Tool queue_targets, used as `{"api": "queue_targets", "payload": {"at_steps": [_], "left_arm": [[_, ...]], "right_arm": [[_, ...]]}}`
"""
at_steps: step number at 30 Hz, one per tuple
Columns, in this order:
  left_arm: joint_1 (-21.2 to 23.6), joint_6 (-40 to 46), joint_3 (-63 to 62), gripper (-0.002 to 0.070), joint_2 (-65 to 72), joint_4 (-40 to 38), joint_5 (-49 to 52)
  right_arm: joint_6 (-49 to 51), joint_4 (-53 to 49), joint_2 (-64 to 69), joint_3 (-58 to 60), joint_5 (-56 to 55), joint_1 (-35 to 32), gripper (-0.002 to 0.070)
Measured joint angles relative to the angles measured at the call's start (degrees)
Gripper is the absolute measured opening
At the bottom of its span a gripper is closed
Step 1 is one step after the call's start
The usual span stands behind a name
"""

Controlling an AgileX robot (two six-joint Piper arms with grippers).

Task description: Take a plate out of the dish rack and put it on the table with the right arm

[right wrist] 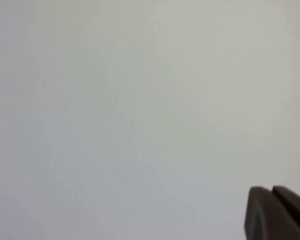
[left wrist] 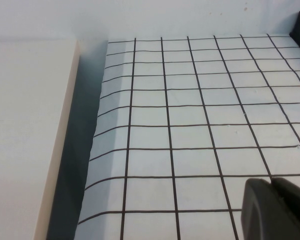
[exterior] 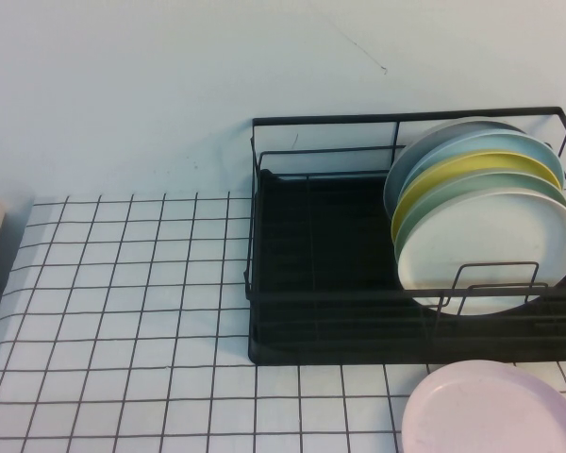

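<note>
Pale wall backs the table (exterior: pixel 123 311), a white sheet of black squares, with the rack (exterior: pixel 302 283) sitting against the far right edge. Five plates stand on edge in the rack's right end, packed face to face: a grey one at the back, then blue, yellow and green, and the white plate (exterior: pixel 495 250) at the front. A pink plate (exterior: pixel 495 411) already lies flat at the near right corner.

Neither arm shows from above. The left gripper (left wrist: pixel 277 210) hovers low over bare grid near the left edge, beside a cream board (left wrist: pixel 25 140); its fingers look pressed together with only a seam between them, holding nothing. The right gripper (right wrist: pixel 277 212) faces blank pale surface and nothing else, fingers likewise closed and empty.

So the white plate is well apart from the right gripper, which by the look of it is not even pointed at the rack yet.

My worry is the crowding. The green plate leans right against the white one, so fingers coming down on the rim could catch two plates, or drag the neighbour out. A low wire loop crosses the front of the white plate; lifting at an angle might snag it there. And the pink plate takes up the near right corner, so setting down on it is a risk unless the arm swings left to open grid.
</note>
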Motion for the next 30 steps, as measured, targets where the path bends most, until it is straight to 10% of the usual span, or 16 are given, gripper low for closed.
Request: {"api": "queue_targets", "payload": {"at_steps": [15,30], "left_arm": [[0.0,0.0,0.0,-0.0003,0.0,0.0,0.0],[0.0,0.0,0.0,-0.0003,0.0,0.0,0.0]], "right_arm": [[-8.7,0.1,28.6,-29.5,50.7,0.0,-0.0004],[-52.1,19.9,62.3,-38.6,51.4,0.0,0.0041]]}}
